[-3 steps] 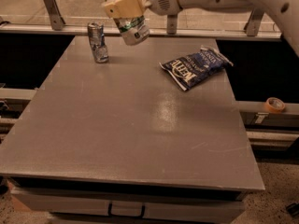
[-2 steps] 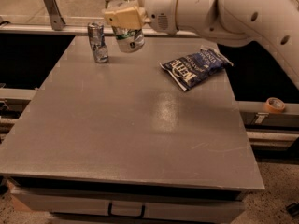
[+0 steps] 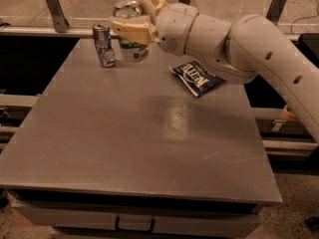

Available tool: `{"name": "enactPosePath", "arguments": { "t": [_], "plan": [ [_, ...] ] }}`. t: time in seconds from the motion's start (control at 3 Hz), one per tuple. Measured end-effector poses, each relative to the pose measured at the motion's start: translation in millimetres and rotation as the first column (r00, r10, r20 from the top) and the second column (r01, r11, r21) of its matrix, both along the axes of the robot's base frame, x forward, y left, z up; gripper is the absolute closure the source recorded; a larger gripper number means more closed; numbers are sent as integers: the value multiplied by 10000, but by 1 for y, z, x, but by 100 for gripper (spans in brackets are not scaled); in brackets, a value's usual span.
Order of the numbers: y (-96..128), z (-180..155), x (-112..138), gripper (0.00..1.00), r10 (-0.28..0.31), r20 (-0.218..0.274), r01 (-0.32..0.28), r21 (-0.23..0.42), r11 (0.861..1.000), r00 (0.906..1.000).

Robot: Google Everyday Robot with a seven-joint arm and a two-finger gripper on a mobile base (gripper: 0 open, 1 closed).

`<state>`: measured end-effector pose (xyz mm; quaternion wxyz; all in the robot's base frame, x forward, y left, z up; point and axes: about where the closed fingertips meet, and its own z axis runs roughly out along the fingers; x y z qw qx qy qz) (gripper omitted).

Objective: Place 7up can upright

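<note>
The 7up can [image 3: 132, 48], silver-white with green markings, is held upright above the grey table [image 3: 139, 133], left of centre, its base well clear of the surface. My gripper [image 3: 130, 20] is shut on the 7up can, one finger [image 3: 133, 30] across its front and the other [image 3: 144, 1] behind its top. My white arm [image 3: 239, 49] reaches in from the right.
A slim crushed silver-blue can [image 3: 103, 45] stands just left of the 7up can, very close to it. A dark blue snack bag [image 3: 197, 77] lies to the right, partly under my arm. A metal rail [image 3: 50, 31] runs behind the table.
My gripper has carried the 7up can down and a little left, turning it from tilted to upright beside the crushed can. More of my arm has come into view.
</note>
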<state>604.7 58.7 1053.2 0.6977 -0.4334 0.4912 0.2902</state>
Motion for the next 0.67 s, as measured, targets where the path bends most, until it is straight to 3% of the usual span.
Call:
{"name": "enactPosePath", "arguments": {
  "t": [0.67],
  "plan": [
    [7, -34, -14, 100, 710, 168, -709, -87, 9974, 9973]
  ]
}}
